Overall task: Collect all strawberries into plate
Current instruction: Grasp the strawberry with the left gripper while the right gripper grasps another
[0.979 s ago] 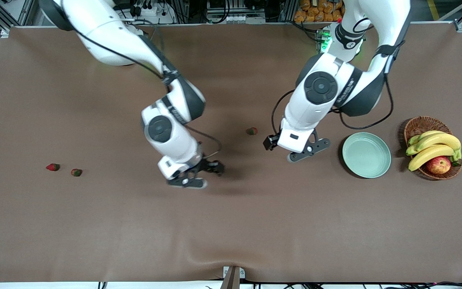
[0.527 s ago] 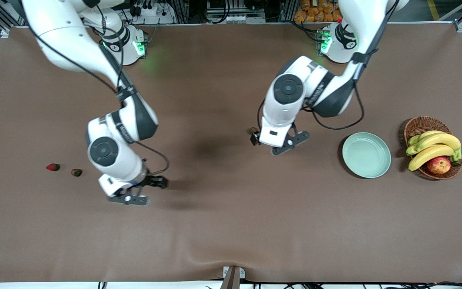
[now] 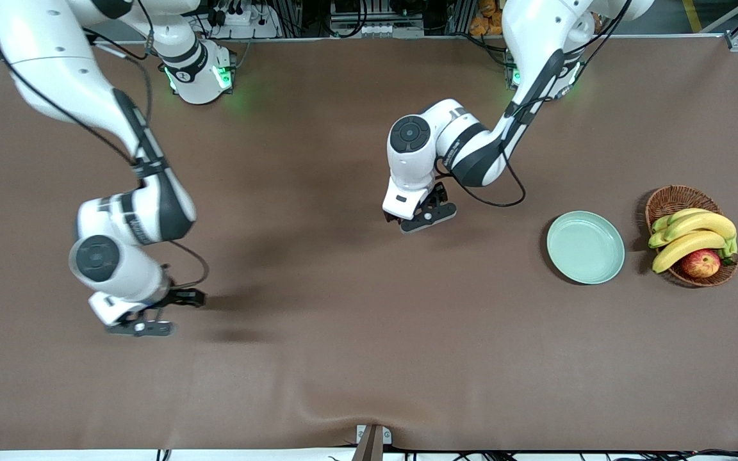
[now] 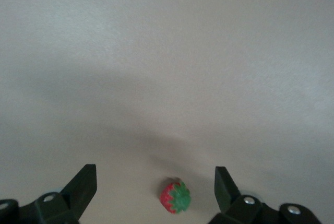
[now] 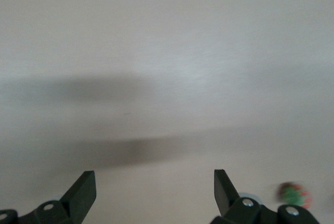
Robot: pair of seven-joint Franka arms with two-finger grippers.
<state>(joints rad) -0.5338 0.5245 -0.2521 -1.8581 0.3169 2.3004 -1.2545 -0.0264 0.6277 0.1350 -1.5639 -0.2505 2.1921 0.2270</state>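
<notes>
My left gripper (image 3: 415,219) is low over the middle of the table and hides a strawberry in the front view. In the left wrist view the gripper (image 4: 155,178) is open, and that red strawberry (image 4: 175,197) with a green cap lies on the cloth between its fingers. My right gripper (image 3: 140,322) is open over the right arm's end of the table, and its arm covers the other two strawberries. The right wrist view shows the open gripper (image 5: 155,178) over bare cloth, with one strawberry (image 5: 295,195) beside one finger. The mint-green plate (image 3: 585,247) sits empty toward the left arm's end.
A brown wicker basket (image 3: 676,197) holding bananas (image 3: 692,234) and an apple (image 3: 700,262) stands beside the plate, closer to the left arm's end of the table. The brown cloth (image 3: 369,358) has a wrinkle near the front edge.
Both arms swept toward the right arm's end of the table. The left gripper came over the middle strawberry. The right arm moved over the two strawberries and now hides them.
</notes>
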